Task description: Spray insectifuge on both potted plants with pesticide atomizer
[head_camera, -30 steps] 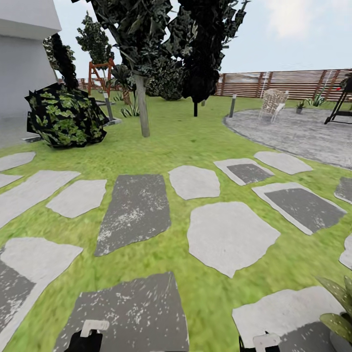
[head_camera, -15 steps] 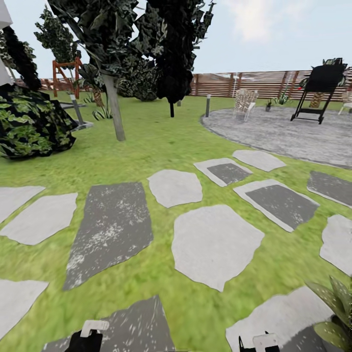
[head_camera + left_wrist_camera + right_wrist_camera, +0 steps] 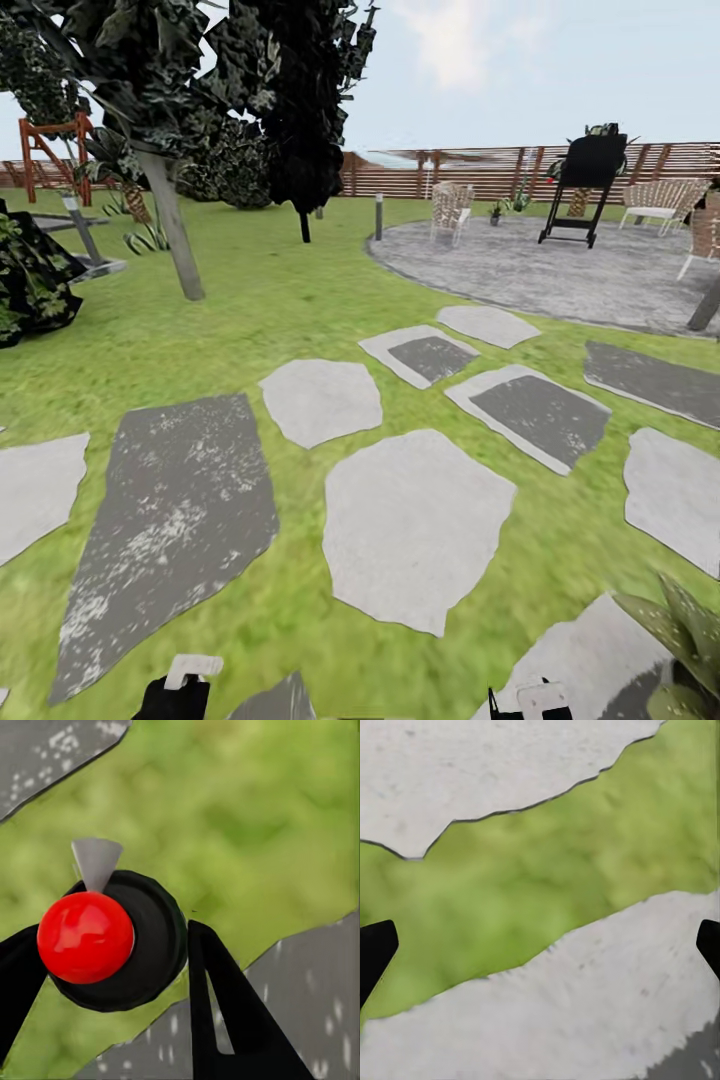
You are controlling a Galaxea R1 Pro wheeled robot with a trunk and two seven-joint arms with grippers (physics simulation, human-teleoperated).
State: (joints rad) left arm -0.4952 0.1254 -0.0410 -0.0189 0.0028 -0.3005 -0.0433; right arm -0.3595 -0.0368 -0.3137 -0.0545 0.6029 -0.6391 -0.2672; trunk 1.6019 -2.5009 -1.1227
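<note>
In the left wrist view, my left gripper (image 3: 112, 934) is shut on the pesticide atomizer (image 3: 154, 945). From here it is a round black body with a red ball and a grey pointed spout, hanging over grass and a stepping stone. The black fingers (image 3: 217, 1005) press on its sides. My right gripper (image 3: 540, 941) is open with nothing in it, over grass between two pale stones. Both grippers also peek in at the head view's bottom edge, left (image 3: 180, 690) and right (image 3: 530, 700). One potted plant (image 3: 680, 640), with broad pointed leaves, sits at the bottom right, close to my right gripper.
Grey stepping stones (image 3: 415, 515) cross the lawn ahead. A round patio (image 3: 560, 270) lies far right with a black grill (image 3: 580, 185) and wicker chairs (image 3: 450, 210), backed by a slatted fence (image 3: 480, 170). A tree trunk (image 3: 175, 240) and dark bush (image 3: 30, 280) stand left.
The head camera has swung right, so the bush and trees slid left while the grill and more chairs came into view. Both grippers keep their place at the bottom edge.
</note>
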